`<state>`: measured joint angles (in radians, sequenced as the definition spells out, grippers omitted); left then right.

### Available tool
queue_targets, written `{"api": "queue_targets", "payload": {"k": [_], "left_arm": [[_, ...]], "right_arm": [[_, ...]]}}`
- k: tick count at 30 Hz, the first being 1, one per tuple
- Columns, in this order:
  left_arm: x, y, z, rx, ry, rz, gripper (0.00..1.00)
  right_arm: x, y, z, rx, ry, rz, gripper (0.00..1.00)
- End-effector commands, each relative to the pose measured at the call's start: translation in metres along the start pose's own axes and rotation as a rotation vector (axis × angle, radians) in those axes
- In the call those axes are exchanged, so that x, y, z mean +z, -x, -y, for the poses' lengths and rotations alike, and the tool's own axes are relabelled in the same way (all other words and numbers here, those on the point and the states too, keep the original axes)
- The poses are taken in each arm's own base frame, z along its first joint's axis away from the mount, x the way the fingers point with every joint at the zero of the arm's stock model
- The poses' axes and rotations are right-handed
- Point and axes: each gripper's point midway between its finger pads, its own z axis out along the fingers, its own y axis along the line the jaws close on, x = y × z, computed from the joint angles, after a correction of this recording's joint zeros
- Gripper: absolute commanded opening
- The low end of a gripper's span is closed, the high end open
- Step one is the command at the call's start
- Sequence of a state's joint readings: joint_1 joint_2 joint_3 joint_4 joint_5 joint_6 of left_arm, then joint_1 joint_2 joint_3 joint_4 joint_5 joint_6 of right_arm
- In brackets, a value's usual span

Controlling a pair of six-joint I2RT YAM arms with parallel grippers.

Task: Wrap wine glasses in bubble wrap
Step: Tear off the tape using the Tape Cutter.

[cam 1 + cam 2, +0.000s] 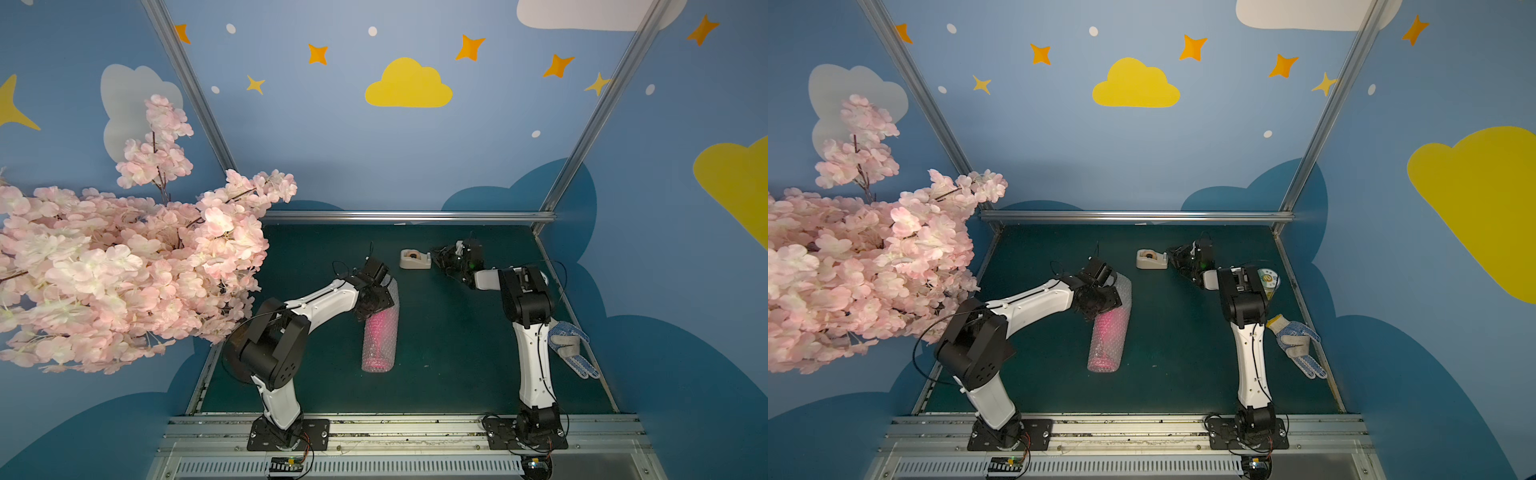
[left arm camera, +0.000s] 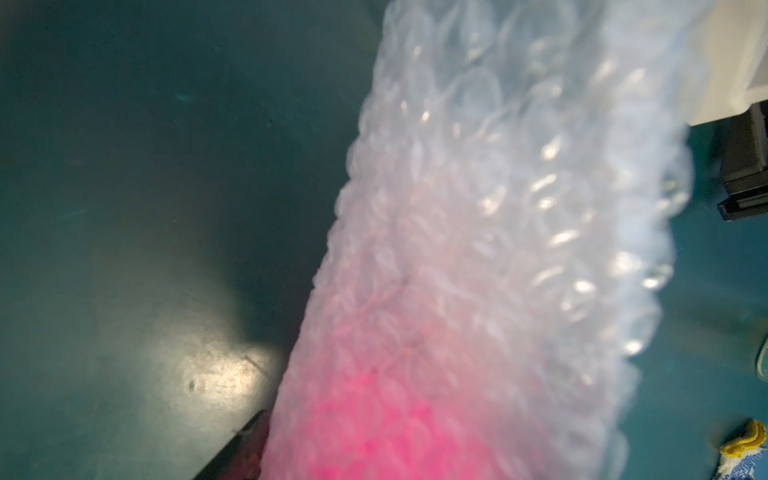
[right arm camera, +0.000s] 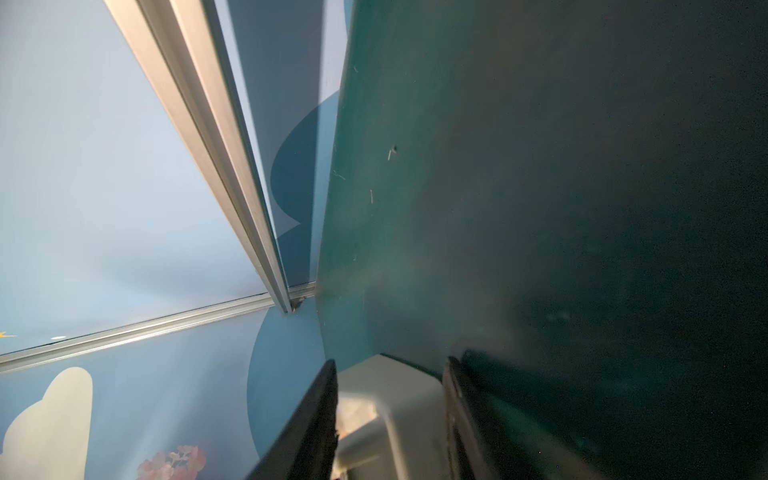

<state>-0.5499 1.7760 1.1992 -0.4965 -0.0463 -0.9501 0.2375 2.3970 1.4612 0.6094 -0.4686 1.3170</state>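
Both top views: hot-pink plastic goblet (image 1: 380,330) rolled in clear bubble-wrap sheet (image 1: 393,291), mid green table (image 1: 449,357); left gripper (image 1: 375,296) atop.
Left wrist: its grip unclear.
Right wrist: right gripper (image 3: 390,365) flanks beige tape dispenser (image 3: 395,415), clamp unclear.
Step, likely: taking dispenser; next, tape roll shut.

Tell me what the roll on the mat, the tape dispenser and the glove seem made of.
The bubble wrap: clear glossy plastic film, bubbles glinting; the goblet inside shows only as hot pink, material unclear. The tape dispenser: beige, smooth, probably moulded plastic. The glove: knitted fabric, grey-white with blue dots, likely rubbery grips.
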Motion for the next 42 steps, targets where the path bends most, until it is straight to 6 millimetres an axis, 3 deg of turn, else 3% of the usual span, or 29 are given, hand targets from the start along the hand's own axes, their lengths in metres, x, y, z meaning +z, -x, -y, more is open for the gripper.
{"api": "queue_targets", "payload": {"k": [1, 26, 36, 42], "left_arm": [[-0.003, 0.004, 0.000, -0.003, 0.002, 0.013, 0.78], [0.000, 0.005, 0.000, -0.006, 0.009, 0.013, 0.78], [0.001, 0.006, 0.001, -0.004, 0.012, 0.012, 0.78], [0.001, 0.006, 0.002, -0.005, 0.010, 0.011, 0.78]], "right_arm": [[-0.003, 0.005, -0.007, -0.004, 0.036, 0.021, 0.36], [-0.015, 0.011, -0.012, 0.011, 0.065, 0.054, 0.18], [-0.019, 0.013, -0.010, 0.017, 0.065, 0.063, 0.17], [-0.024, 0.014, -0.011, 0.022, 0.068, 0.082, 0.22]]}}
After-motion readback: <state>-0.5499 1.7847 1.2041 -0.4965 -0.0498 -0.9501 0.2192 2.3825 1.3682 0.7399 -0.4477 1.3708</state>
